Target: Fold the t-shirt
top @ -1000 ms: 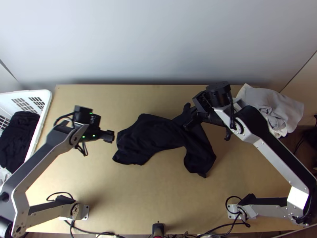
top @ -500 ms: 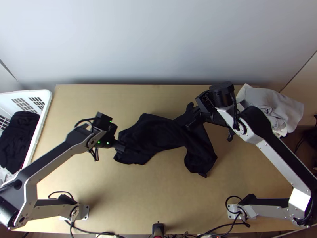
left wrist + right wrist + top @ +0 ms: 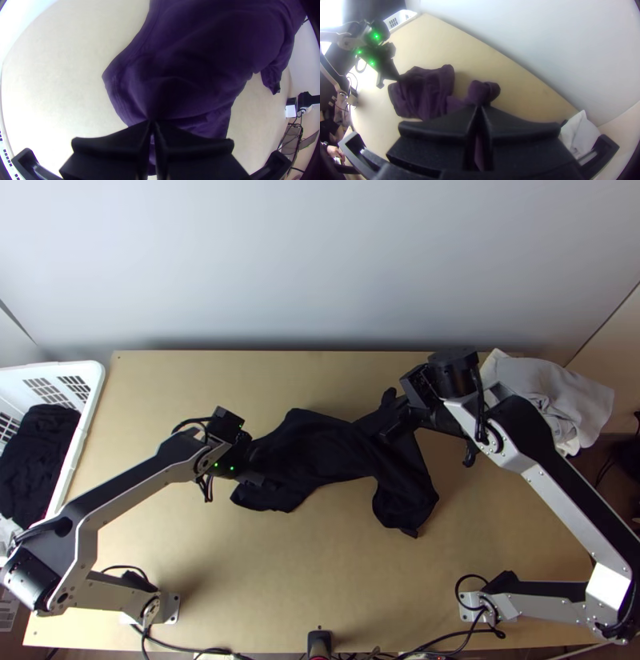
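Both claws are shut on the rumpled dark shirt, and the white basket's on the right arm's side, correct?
Wrong side: the top view shows the white basket on the left arm's side. The left claw and right claw are indeed shut on the rumpled dark shirt.

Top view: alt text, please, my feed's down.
A dark t-shirt lies rumpled on the light wooden table, the black left gripper at its left end, the black right gripper at its upper right. White slotted basket far left, grey cloth upper right.
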